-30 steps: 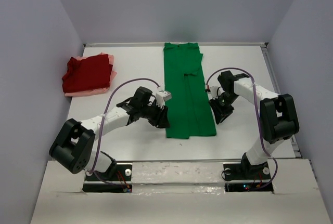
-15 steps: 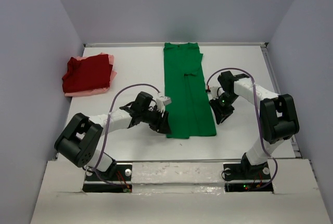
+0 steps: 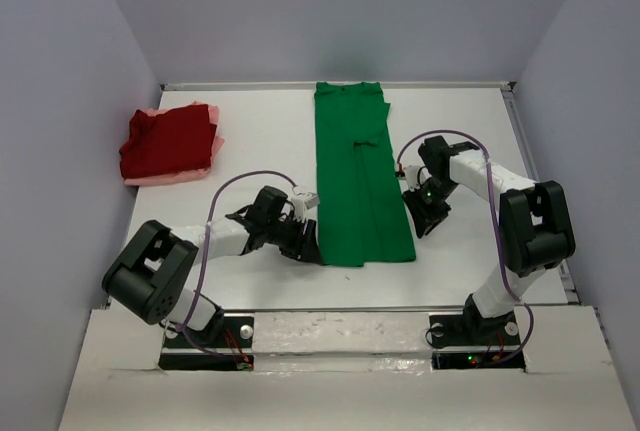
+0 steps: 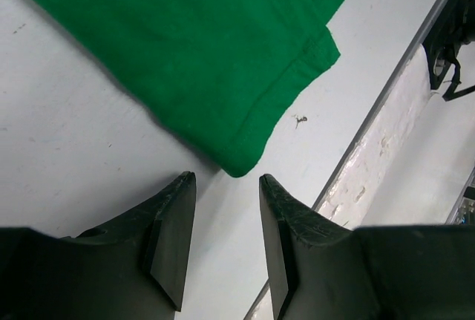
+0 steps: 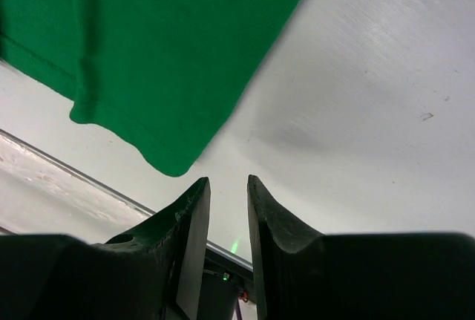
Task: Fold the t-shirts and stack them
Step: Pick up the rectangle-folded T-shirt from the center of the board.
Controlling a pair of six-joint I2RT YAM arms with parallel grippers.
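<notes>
Green shirt [image 3: 358, 166], folded to a long strip, lies ctr table [image 3: 260, 131] running 12 to 6. Red shirt [image 3: 165, 141] sits at 10 o'clock atop pink shirt [image 3: 170, 179], which is mostly hidden, only edges showing. Left end effector [image 4: 226, 179] is at the strip's 7 o'clock corner, released & empty; right end effector [image 5: 227, 179] is by its 4 o'clock edge, narrowly parted, gripping nothing; wrist views cut off most of the strip.

The white table [image 3: 260, 141] in front of me carries the green t-shirt [image 3: 358, 181], folded into a long narrow strip that lies flat down the middle, from the far edge toward me. Far to my left lies the pale pink t-shirt [image 3: 170, 177] with the dark red t-shirt [image 3: 165, 141] heaped on it, well apart from the green one. A small dark speck [image 4: 299, 119] sits near the strip's near corner.
</notes>
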